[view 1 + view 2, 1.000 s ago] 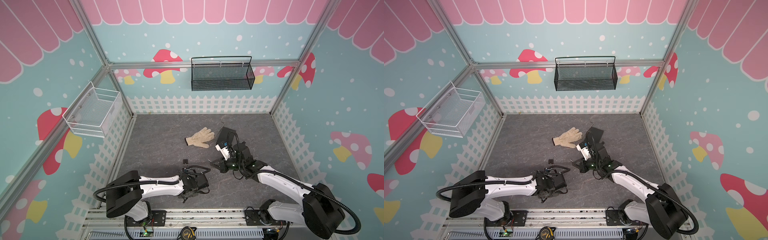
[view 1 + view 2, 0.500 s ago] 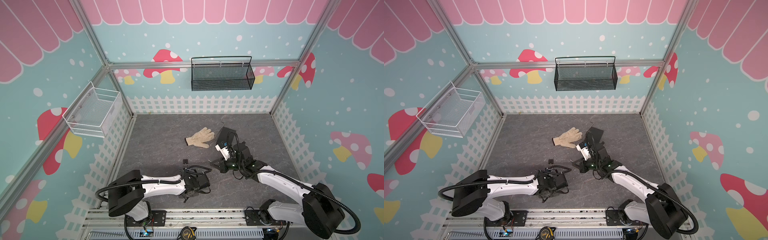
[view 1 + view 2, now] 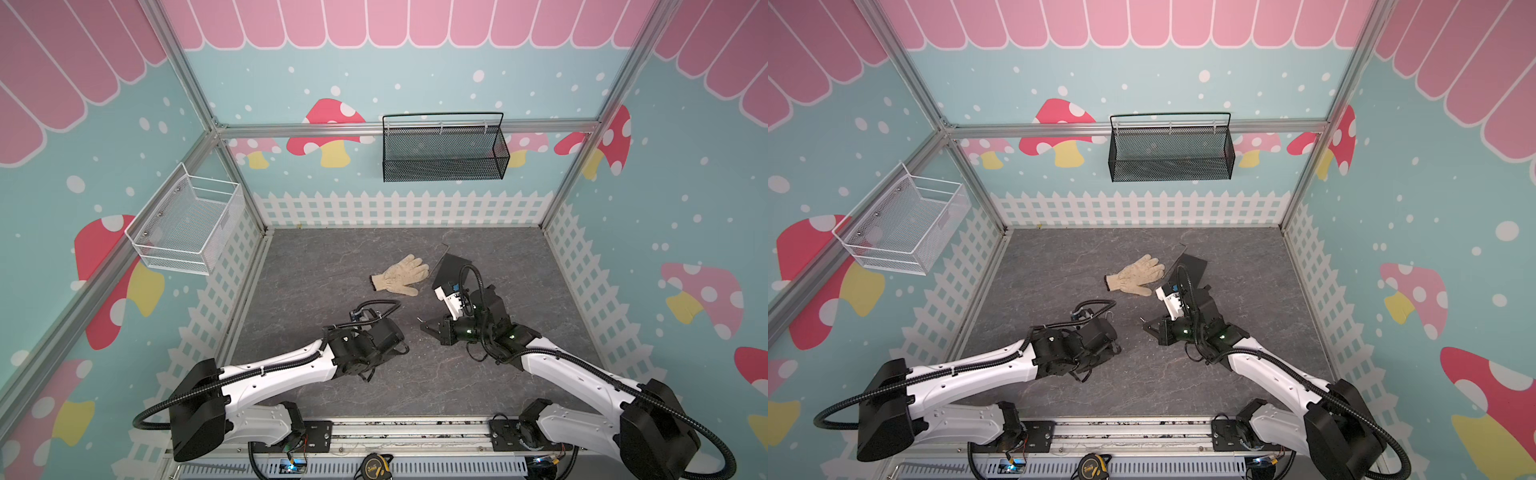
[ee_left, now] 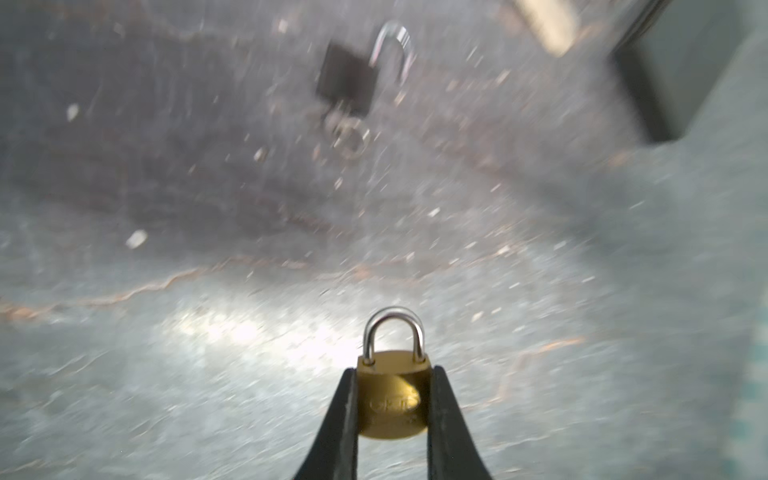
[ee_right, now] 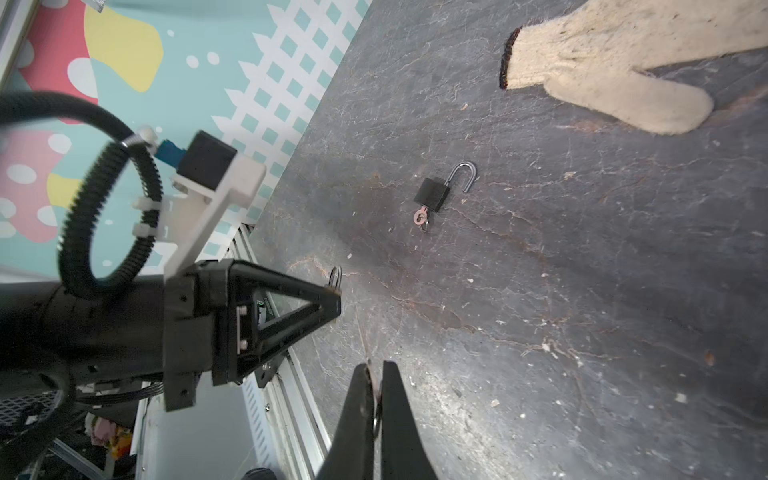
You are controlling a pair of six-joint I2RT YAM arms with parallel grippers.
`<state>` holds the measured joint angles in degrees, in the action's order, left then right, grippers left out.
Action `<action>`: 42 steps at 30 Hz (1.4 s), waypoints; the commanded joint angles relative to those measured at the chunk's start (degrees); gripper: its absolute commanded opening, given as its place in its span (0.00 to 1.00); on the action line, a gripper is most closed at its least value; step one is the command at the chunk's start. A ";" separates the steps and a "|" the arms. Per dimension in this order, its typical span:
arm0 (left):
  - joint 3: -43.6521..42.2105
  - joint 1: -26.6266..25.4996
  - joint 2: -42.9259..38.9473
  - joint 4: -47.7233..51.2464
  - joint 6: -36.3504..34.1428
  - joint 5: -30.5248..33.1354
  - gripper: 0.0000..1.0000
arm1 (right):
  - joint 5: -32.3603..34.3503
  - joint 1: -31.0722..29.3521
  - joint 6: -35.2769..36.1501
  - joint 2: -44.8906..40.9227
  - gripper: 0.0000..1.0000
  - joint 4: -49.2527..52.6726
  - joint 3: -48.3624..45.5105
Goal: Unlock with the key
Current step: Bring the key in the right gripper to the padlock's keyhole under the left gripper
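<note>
The left gripper (image 4: 392,376) has just been tightening. Its jaws are now pinching the sides of the small round brass padlock with the steel shackle (image 4: 390,399), whose shackle is still closed. The lock is being held near the front edge of the grey marbled desk (image 3: 332,257), left of the middle. Close by, the right gripper (image 5: 375,368) is clamping a small metal key on a ring (image 5: 376,388), its tip pointing towards the lock. With the lock now looking steadied, insertion is becoming the next step. A black padlock with an open shackle (image 5: 432,193) is lying further back, near the cream knitted glove (image 3: 401,275) — seemingly already opened.
</note>
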<state>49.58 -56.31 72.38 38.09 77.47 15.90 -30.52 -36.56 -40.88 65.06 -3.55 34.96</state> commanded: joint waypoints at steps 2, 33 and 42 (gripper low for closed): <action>4.37 2.82 -0.08 -4.94 2.22 2.09 0.00 | 4.18 -3.05 -9.60 -0.73 0.00 -3.85 -1.84; 11.99 4.11 4.62 -8.24 -2.06 2.09 0.00 | 16.03 -11.17 -25.48 6.16 0.00 -13.14 1.29; 11.85 4.10 4.77 -8.20 -1.80 3.85 0.00 | 16.22 -11.17 -26.00 7.54 0.00 -14.79 2.01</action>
<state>60.10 -52.58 76.93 29.87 75.85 17.78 -15.14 -47.31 -65.45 71.81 -16.71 35.53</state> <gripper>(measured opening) 0.196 0.049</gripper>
